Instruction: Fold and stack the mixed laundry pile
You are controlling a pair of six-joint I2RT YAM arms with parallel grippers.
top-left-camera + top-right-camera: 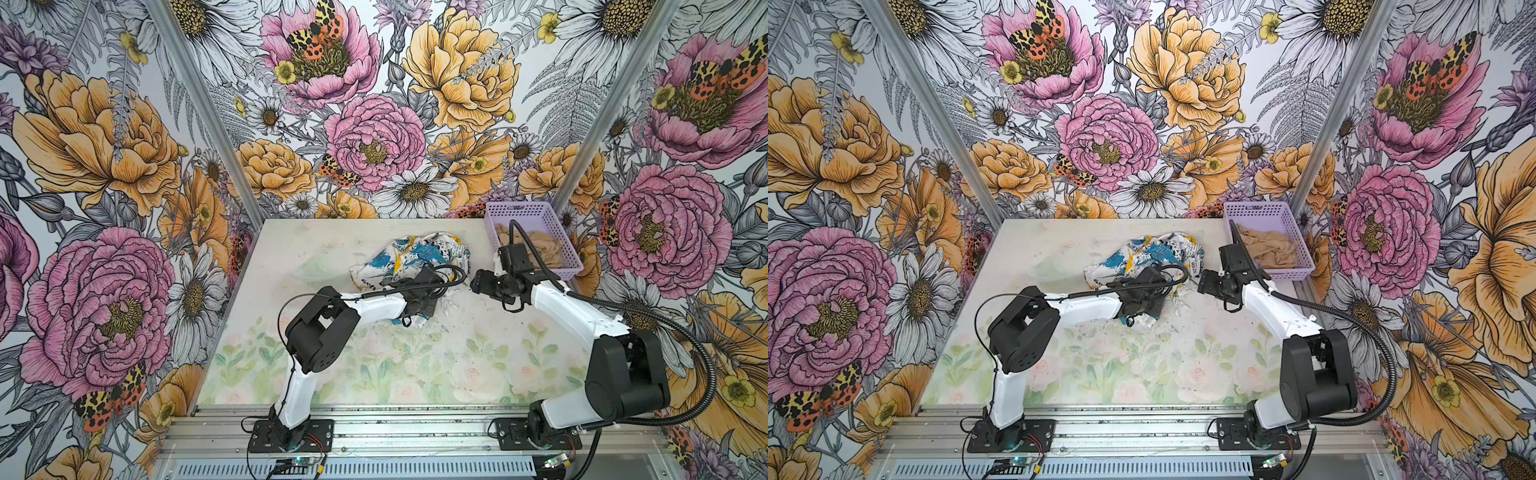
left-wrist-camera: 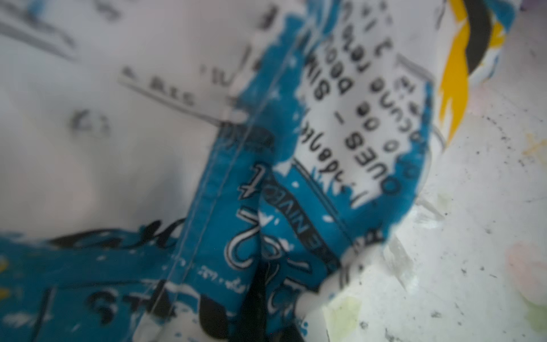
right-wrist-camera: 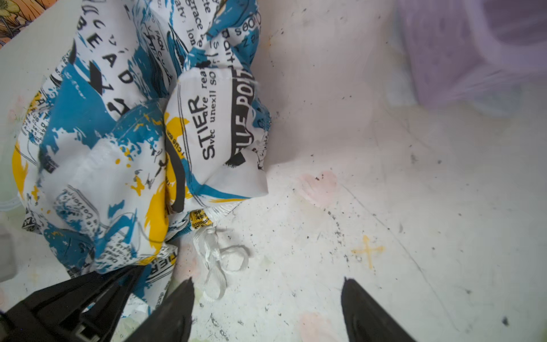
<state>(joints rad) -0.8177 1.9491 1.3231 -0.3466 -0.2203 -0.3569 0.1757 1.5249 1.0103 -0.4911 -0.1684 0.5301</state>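
**Two garments, neither folded yet**

Left tool (image 1: 415,309): jaws closed, tips down in the near edge of the printed garment (image 1: 415,253). Reads as a pinch on a fold, but the contact point itself is hidden by cloth. Left wrist view is mostly blue and white fabric, close up.

Right tool (image 3: 268,279): jaws wide, holding nothing, low over bare table (image 1: 374,374) just beside that garment's right side. A white drawstring (image 3: 220,260) lies loose right ahead of it.

Printed garment: crumpled heap mid-table, toward the back. No flat panel, no crease line.

Tan garment (image 1: 540,249): bunched inside the lavender basket (image 1: 519,206) in the back right corner, neither tool on it.

Status: early. Nothing spread, folded or stacked. Left to do: flatten and fold the printed one, pull the tan one out, fold it, stack both.
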